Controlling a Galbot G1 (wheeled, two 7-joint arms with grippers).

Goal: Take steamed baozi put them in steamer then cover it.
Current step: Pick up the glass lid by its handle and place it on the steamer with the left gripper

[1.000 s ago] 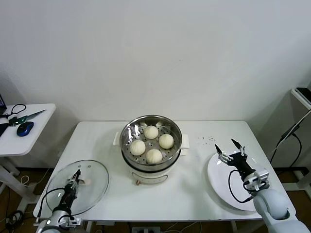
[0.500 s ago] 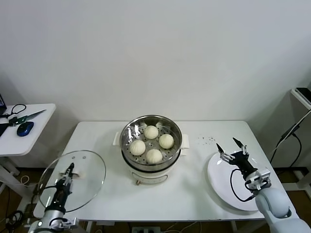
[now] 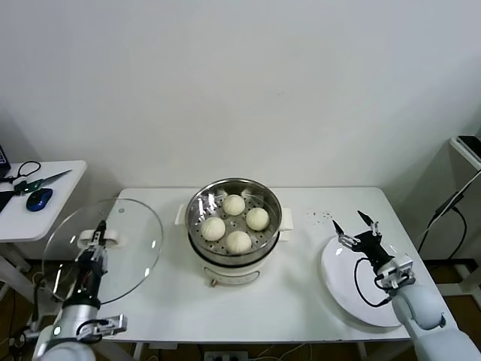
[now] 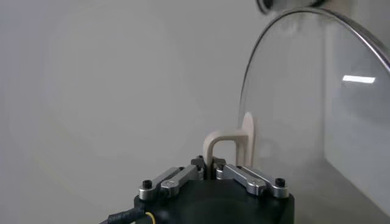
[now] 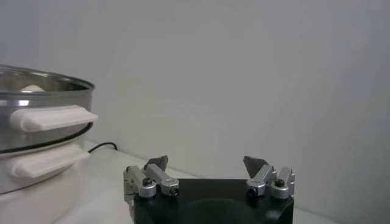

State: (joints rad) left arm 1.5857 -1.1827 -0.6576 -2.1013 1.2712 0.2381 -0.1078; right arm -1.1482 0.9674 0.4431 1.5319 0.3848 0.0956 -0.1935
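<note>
Four smooth cream-white steamed baozi (image 3: 235,223) sit in the shiny round stainless-steel steamer (image 3: 234,229) at the middle of my white desk (image 3: 293,289). My left tool (image 3: 97,242) is clenched on the white handle of the round transparent glass cover (image 3: 103,250), holding it tilted up above the desk's left edge. My right tool (image 3: 356,231) hangs released, fingers spread, over the flat white plate (image 3: 346,282) at right.
</note>
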